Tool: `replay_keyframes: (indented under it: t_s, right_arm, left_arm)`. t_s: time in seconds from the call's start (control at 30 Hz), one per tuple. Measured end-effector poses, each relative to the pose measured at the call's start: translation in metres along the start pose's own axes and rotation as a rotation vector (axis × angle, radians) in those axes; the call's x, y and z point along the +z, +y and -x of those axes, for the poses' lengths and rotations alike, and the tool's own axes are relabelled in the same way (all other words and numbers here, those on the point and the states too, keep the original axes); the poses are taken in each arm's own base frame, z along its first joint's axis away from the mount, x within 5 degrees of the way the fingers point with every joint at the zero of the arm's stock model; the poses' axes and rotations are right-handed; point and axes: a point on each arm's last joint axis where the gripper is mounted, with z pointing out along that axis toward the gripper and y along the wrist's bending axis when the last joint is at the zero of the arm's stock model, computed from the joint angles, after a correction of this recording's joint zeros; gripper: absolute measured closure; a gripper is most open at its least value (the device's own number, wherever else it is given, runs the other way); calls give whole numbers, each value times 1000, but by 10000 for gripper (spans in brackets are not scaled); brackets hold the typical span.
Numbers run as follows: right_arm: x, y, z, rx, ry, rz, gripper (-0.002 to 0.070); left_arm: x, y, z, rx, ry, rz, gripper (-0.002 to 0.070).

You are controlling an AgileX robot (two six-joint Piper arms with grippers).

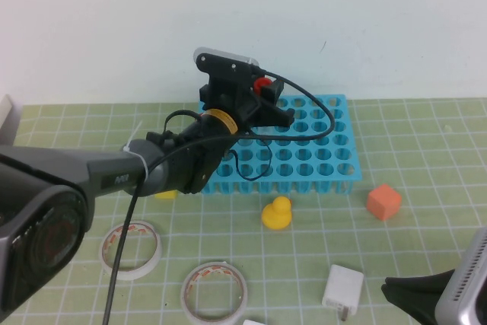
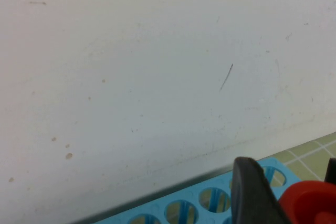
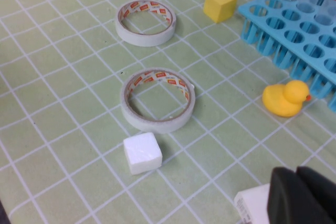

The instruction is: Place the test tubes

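From the high view, the left gripper [image 1: 268,95] hung over the back rows of the blue rack [image 1: 323,159], clamped on a red-capped test tube [image 1: 262,84]. The step in hand appeared to be lining the tube upright over one free hole, lowering it straight, and letting go only once it was seated. The right gripper [image 1: 415,294] sat shut at the near right of the green mat [image 1: 426,249], well apart from the rack. The yellow duck [image 1: 278,213] and orange cube [image 1: 383,202] lay just in front of the rack, so an approach from above seemed safest. In the left wrist view, a dark finger [image 2: 254,192] pressed beside the red cap, open holes lay below, and the wall [image 2: 157,66] stood close behind, probably leaving little room rearward. The right wrist view showed tape rolls [image 3: 157,123], a white cube [image 3: 143,152] and bare mat between them, likely room enough for that arm.
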Motion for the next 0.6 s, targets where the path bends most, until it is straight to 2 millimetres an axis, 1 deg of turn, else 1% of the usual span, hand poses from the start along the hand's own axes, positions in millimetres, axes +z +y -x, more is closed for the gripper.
replay_keyframes:
  t_s: [0.1, 0.23, 0.37, 0.6]
  right_arm:
    - [0, 0, 0, 7, 0, 0, 678]
    - [0, 0, 0, 23, 0, 0, 678]
    - [0, 0, 0, 23, 0, 0, 678]
    - [0, 0, 0, 25, 1, 0, 678]
  left_arm:
    - [1, 1, -3, 20, 1, -1, 433]
    - [4, 3, -16, 21, 22, 6, 433]
    - [5, 7, -24, 14, 17, 24, 433]
    - [6, 8, -25, -9, -21, 35, 433]
